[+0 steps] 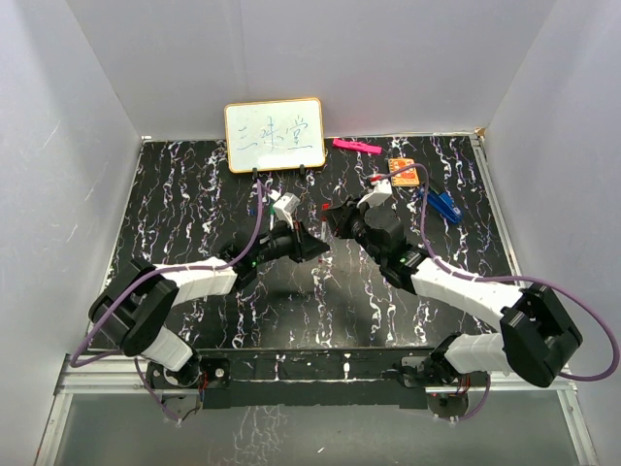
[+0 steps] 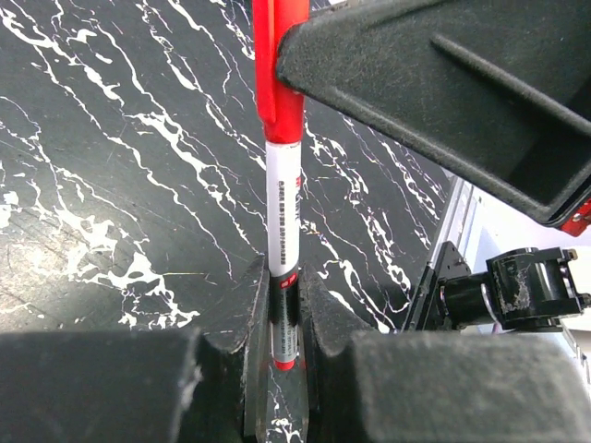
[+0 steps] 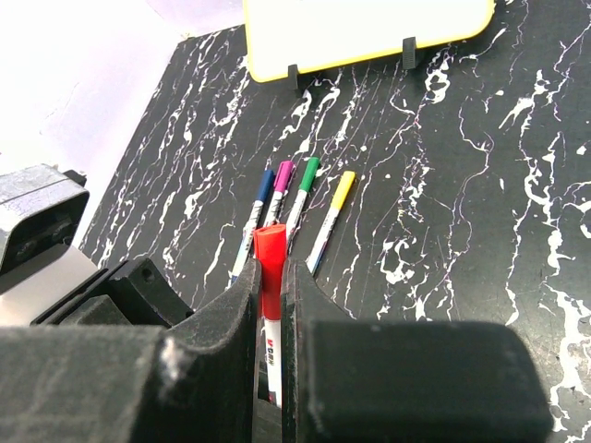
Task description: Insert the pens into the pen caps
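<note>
A white pen (image 2: 283,203) with a red cap (image 2: 277,74) on it is held between both grippers above the table. My left gripper (image 2: 282,286) is shut on the pen's tail end. My right gripper (image 3: 271,277) is shut on the red cap (image 3: 270,258), and the white barrel (image 3: 274,346) shows between its fingers. In the top view the left gripper (image 1: 315,243) and the right gripper (image 1: 338,221) meet at mid-table. Capped pens lie side by side on the table beyond: blue (image 3: 254,221), pink (image 3: 280,185), green (image 3: 302,189) and yellow (image 3: 334,212).
A yellow-framed whiteboard (image 1: 275,135) stands at the back centre. A pink flat bar (image 1: 355,147), an orange card (image 1: 405,173) and a blue clip-like object (image 1: 443,204) lie at the back right. White walls enclose the black marbled table (image 1: 194,204).
</note>
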`<state>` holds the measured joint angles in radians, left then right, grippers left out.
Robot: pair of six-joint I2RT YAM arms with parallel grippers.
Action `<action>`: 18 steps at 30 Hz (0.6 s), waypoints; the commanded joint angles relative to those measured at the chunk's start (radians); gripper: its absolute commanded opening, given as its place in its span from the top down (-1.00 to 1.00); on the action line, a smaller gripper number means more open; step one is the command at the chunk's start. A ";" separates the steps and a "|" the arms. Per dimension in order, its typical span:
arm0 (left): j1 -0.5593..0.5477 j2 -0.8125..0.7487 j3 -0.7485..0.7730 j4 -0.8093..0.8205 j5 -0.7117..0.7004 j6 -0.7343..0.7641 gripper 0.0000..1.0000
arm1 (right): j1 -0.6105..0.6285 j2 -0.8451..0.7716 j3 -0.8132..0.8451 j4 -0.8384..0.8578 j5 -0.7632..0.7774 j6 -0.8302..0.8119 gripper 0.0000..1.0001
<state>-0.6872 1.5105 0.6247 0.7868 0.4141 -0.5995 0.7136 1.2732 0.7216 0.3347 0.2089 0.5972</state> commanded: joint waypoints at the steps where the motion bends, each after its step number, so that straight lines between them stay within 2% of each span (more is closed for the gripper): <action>1: -0.005 0.004 0.049 0.090 0.054 -0.023 1.00 | 0.000 0.012 -0.020 0.058 -0.043 0.009 1.00; 12: 0.002 -0.080 0.132 0.035 -0.074 0.040 1.00 | 0.033 0.087 -0.088 -0.010 -0.090 0.023 1.00; 18: 0.033 -0.052 0.172 0.045 -0.066 0.030 1.00 | 0.084 0.129 -0.105 -0.044 -0.063 0.040 1.00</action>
<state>-0.6773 1.5154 0.6712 0.6266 0.3740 -0.5953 0.7273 1.3514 0.6701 0.4454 0.2337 0.6235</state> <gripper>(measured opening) 0.088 0.057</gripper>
